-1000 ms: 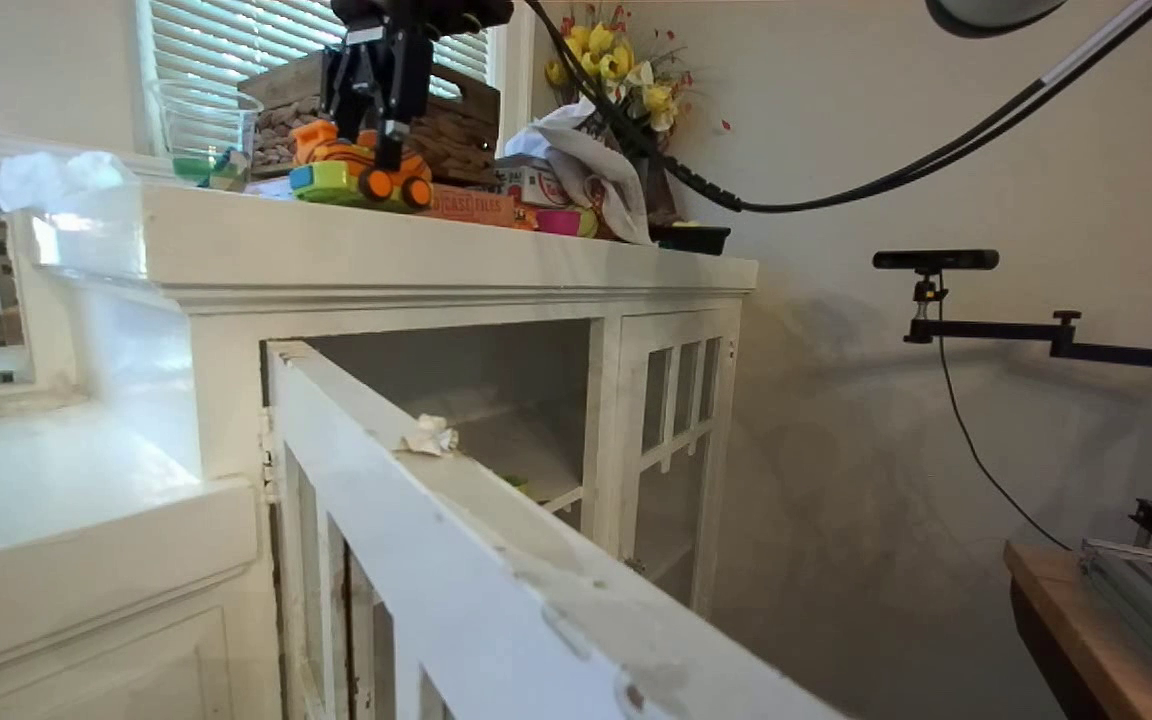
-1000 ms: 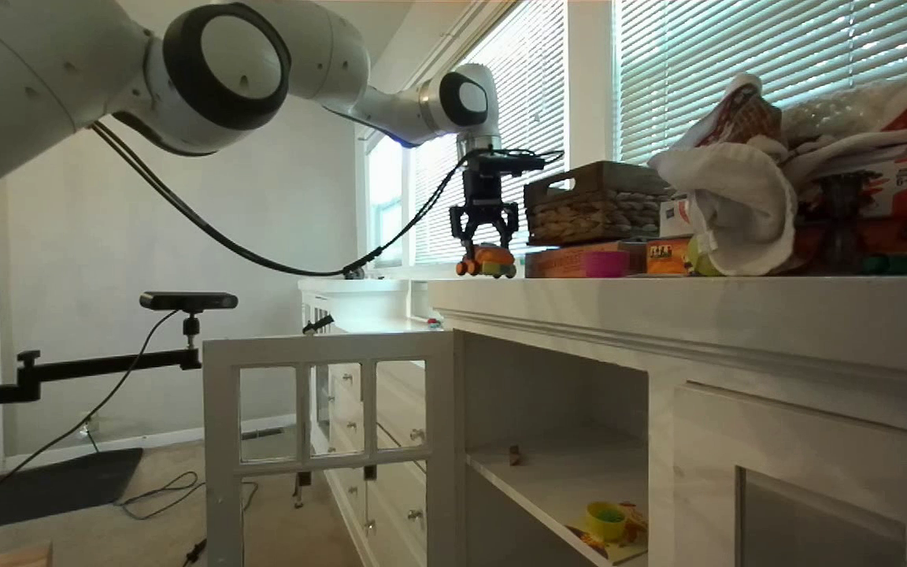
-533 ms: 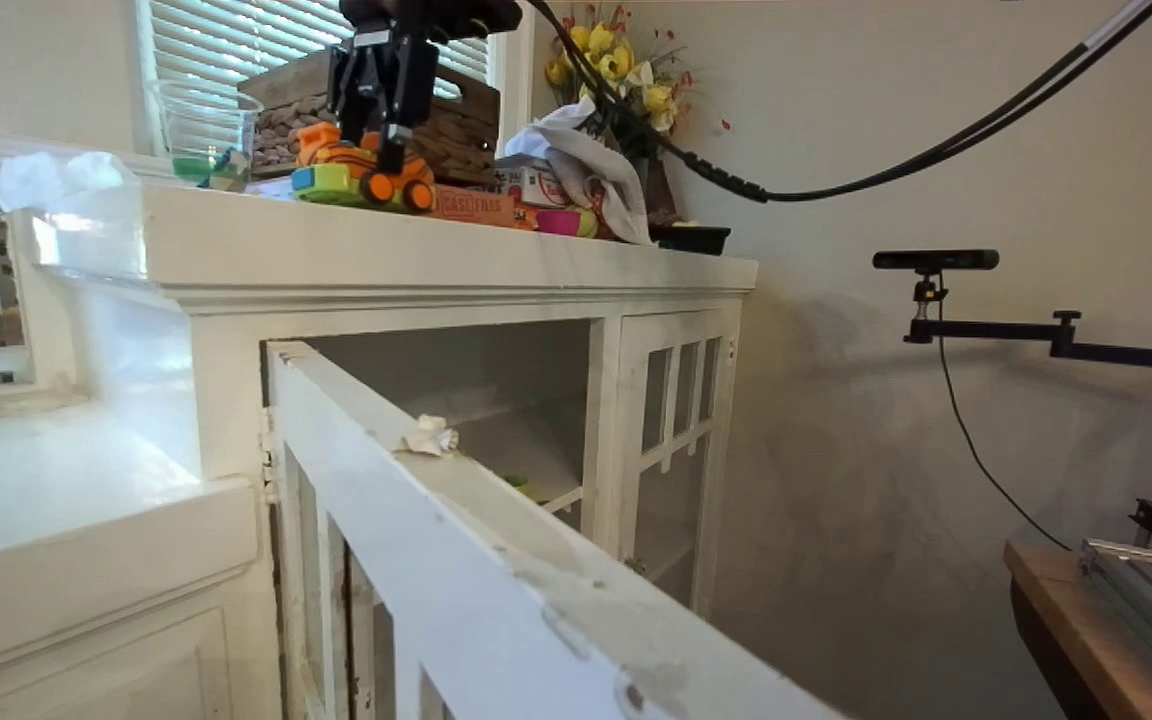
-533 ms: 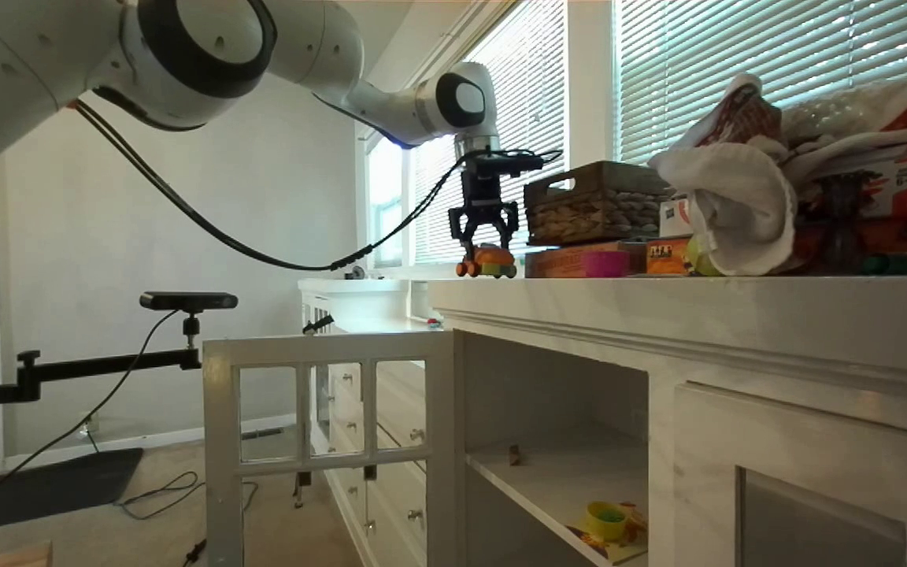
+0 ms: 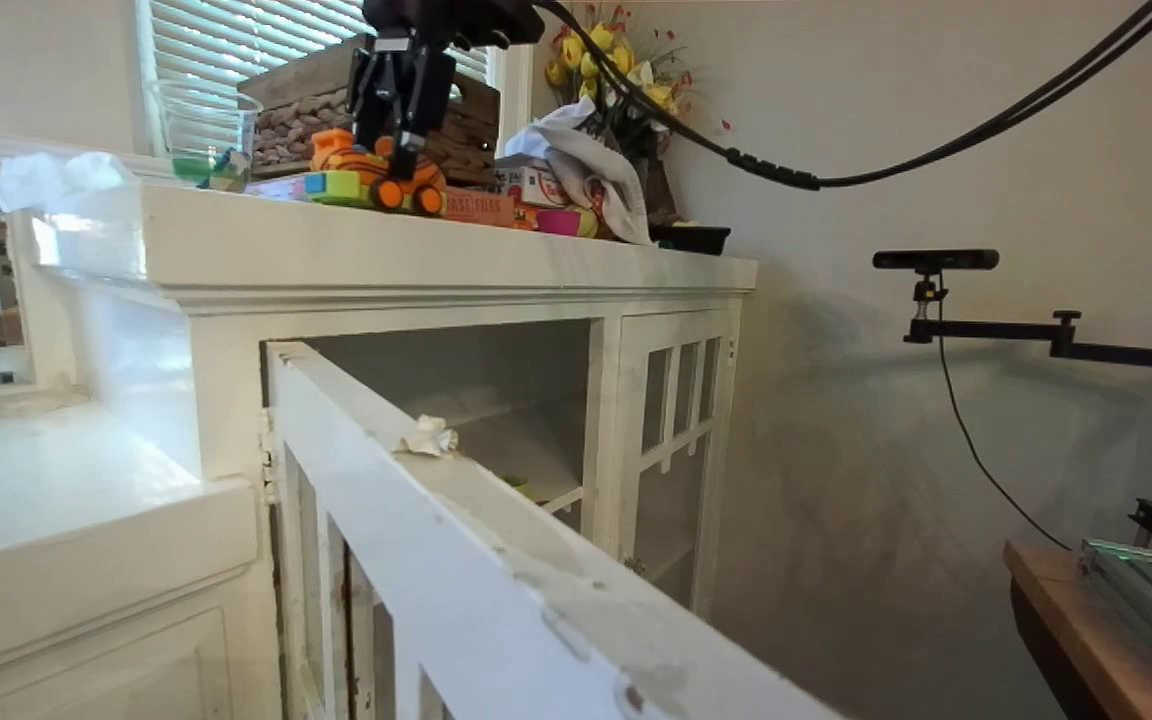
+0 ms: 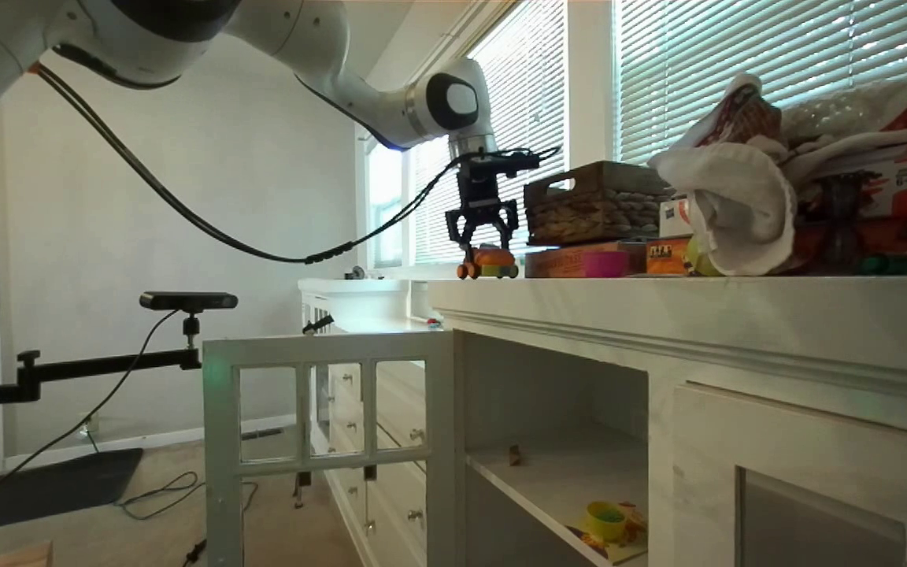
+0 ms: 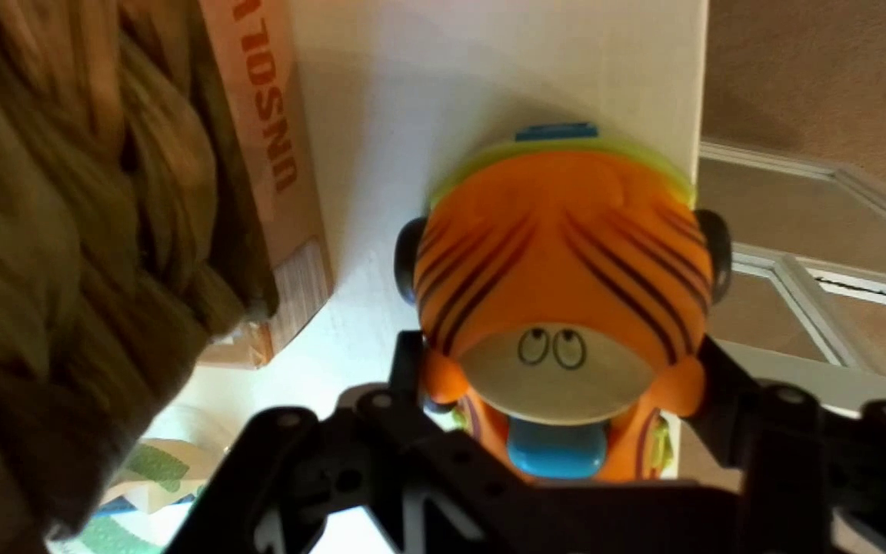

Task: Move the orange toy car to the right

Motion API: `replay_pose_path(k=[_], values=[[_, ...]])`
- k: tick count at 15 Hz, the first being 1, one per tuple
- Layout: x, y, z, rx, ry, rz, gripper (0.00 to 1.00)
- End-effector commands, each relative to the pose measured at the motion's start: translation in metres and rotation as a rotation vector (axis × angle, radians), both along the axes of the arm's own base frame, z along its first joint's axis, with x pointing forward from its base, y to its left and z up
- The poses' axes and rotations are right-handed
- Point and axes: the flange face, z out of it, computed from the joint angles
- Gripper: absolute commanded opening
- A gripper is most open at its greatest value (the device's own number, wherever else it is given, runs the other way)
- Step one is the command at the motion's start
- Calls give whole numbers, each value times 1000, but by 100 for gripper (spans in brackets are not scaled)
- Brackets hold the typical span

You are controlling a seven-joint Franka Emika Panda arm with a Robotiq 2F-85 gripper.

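Orange wheeled plastic toy car (image 5: 371, 170) edged right in an exterior view; your black two-fingered gripper (image 7: 558, 365) clasped it, likely progress.

Orange toy car (image 7: 563, 296), dark-striped, lime-green base. Gripped at both sides. Upright on white cabinet top (image 5: 496, 254), toward left end

Daylight through blinds (image 6: 784, 55); glare on white ledge (image 5: 46, 480); wrist view: woven basket (image 7: 66, 231) blurred, shadowed.
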Motion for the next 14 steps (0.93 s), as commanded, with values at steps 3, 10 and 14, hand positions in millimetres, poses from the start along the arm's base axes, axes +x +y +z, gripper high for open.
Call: replay_pose_path(k=[3, 10, 14], values=[[-37, -8, -13, 26, 23, -37, 55], [-49, -14, -17, 38, -4, -41, 55], [-47, -25, -14, 39, -27, -52, 55]])
